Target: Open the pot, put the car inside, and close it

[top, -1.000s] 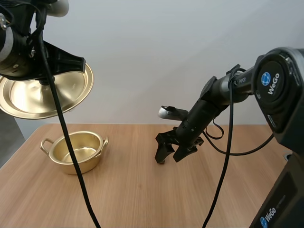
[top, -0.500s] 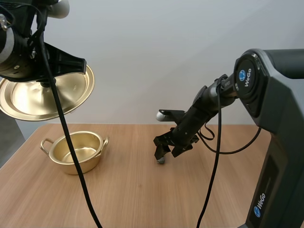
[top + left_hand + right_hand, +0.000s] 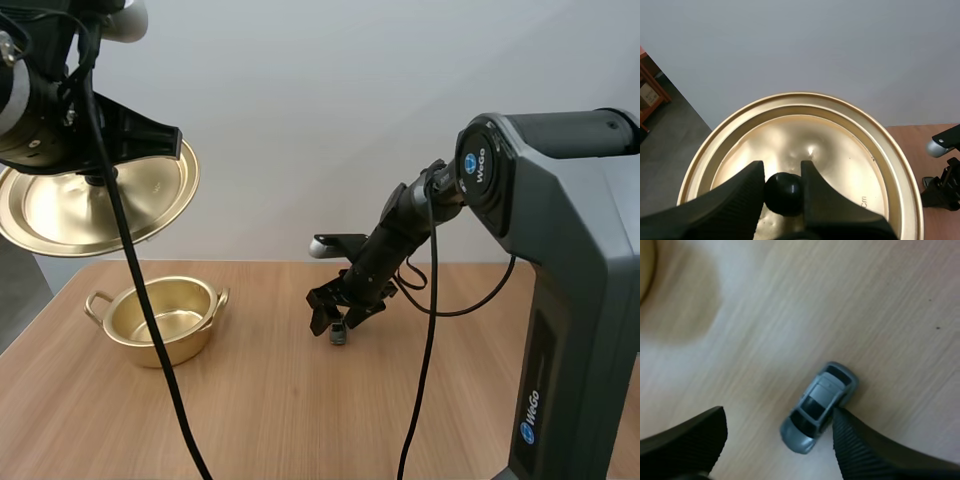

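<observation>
Car: a small grey toy car (image 3: 339,335) sits on its wheels on the counter (image 3: 300,420), about mid-counter and well to the right of the pot; in the right wrist view the car (image 3: 819,407) lies slantwise on the wood grain (image 3: 865,300).
Right jaws: released, spread wide and lowered around the car; one finger (image 3: 860,450) is right against the car's side, the other finger (image 3: 685,440) stands apart from it on the far side.
Between car and pot: a stretch of bare counter.
Pot: a gold two-handled pot (image 3: 163,318) stands upright near the counter's left end, uncovered, its shiny bare bottom showing.
Lid: the gold lid (image 3: 95,195) hangs tilted in the air above and a little left of the pot, its knobbed top turned toward the high camera.
Left jaws: clenched on the lid's black knob (image 3: 783,192), one finger on each side of it, with the lid (image 3: 840,145) spreading out beyond the tips.
</observation>
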### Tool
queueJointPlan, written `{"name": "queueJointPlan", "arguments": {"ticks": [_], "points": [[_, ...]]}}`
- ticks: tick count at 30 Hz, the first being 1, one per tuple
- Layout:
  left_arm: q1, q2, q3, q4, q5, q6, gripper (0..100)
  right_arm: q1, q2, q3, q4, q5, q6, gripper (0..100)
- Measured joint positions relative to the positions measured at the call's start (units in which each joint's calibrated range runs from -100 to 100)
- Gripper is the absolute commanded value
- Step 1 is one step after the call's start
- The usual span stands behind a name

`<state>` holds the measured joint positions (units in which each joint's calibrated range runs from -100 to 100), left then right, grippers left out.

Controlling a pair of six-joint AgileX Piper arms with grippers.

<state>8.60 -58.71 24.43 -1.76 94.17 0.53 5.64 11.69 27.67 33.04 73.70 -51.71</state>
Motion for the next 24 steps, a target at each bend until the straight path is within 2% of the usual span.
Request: {"name": "queueJointPlan", "arguments": {"ticks": [9, 10, 11, 12, 13, 19, 24], "points": [[0.00, -0.5, 0.0, -0.1, 0.0, 0.6, 0, 0.0, 3.5, -0.1, -0.9, -1.3, 1.0, 100], [0.00, -0.6, 0.0, -0.5, -0.3, 0.7, 0, 0.0, 3.5, -0.1, -0.9, -1.3, 0.8, 96], [0.00, -1.1, 0.0, -0.8, -0.3, 1.2, 0, 0.0, 3.5, -0.1, -1.4, -1.5, 0.6, 71], [0.00, -1.3, 0.0, -1.1, -0.3, 1.4, 0, 0.0, 3.5, -0.1, -2.0, -1.9, 0.6, 38], [0.00, -1.4, 0.0, -1.3, -0.3, 1.4, 0, 0.0, 3.5, -0.1, -2.6, -2.5, 0.6, 0], [0.00, -2.9, 0.0, -1.4, -0.3, 2.3, 0, 0.0, 3.7, 0.0, -4.8, -2.0, 4.4, 0], [0.00, -3.1, 0.0, -1.4, 1.5, 2.4, 0, 0.0, 2.5, 0.0, -5.1, -2.0, 2.9, 0]]}}
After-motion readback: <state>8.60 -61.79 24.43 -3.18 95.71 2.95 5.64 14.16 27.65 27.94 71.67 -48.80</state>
